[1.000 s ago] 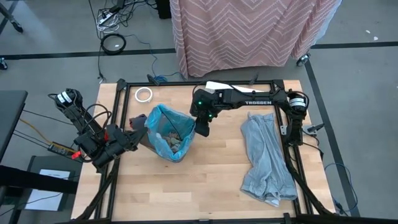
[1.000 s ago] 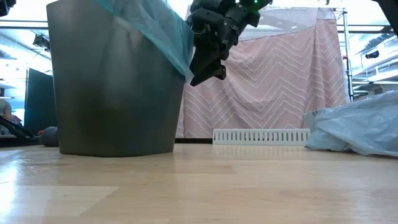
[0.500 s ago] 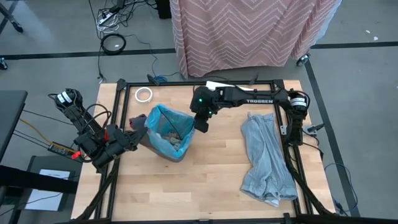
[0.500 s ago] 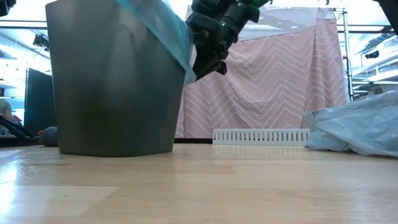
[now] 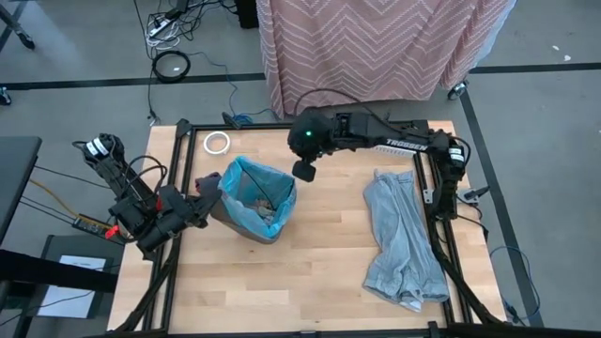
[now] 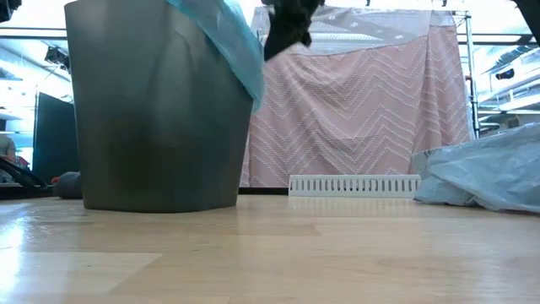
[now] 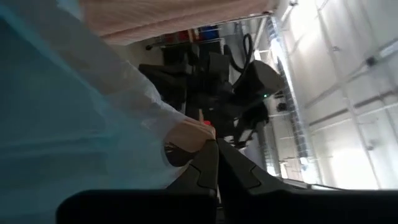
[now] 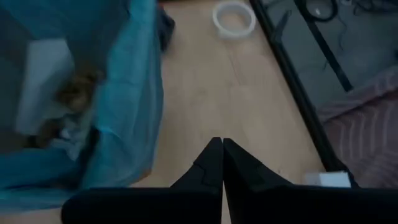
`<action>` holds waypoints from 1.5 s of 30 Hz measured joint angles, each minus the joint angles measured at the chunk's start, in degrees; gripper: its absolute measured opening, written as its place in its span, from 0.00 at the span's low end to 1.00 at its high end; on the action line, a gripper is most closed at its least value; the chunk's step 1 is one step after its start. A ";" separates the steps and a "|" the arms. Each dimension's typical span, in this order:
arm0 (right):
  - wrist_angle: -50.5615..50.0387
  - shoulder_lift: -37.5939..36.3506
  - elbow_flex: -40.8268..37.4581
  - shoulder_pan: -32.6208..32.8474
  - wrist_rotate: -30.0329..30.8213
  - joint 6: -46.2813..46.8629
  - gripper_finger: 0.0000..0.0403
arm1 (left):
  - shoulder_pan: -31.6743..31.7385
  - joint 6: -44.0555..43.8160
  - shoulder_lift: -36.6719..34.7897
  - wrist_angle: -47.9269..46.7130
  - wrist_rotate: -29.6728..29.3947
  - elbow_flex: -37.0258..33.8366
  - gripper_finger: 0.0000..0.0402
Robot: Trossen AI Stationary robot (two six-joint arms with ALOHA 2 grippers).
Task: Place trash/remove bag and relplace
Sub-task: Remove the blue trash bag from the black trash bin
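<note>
Wood, metal, thin plastic and cloth on my bench

My table (image 5: 310, 282) is pale wood, smooth with a soft sheen in the low view, inside a matt black metal frame (image 5: 282, 125). The bin (image 6: 156, 110), at frame left there, looks like dull brushed grey metal, lined with a thin, crinkled, translucent blue plastic bag (image 5: 246, 178); crumpled brown and white paper trash (image 8: 73, 93) lies inside. The spare bag (image 5: 402, 239) at frame right is limp, wrinkled grey-blue film. The curtain (image 6: 363, 110) behind is pink zigzag-woven cloth. My fingers (image 8: 214, 165) are matt black plastic.
</note>
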 joint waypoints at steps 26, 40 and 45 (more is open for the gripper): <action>4.27 0.20 -13.17 -5.43 -30.48 10.64 0.42 | 4.71 15.95 0.00 -2.53 1.23 7.82 0.02; 14.86 0.11 -18.95 -4.13 -31.09 11.15 0.41 | 7.37 15.89 0.00 -3.13 1.10 7.80 0.02; 18.31 0.11 -21.17 -4.07 -30.98 11.68 0.41 | 7.37 16.19 0.00 -3.13 1.09 7.80 0.02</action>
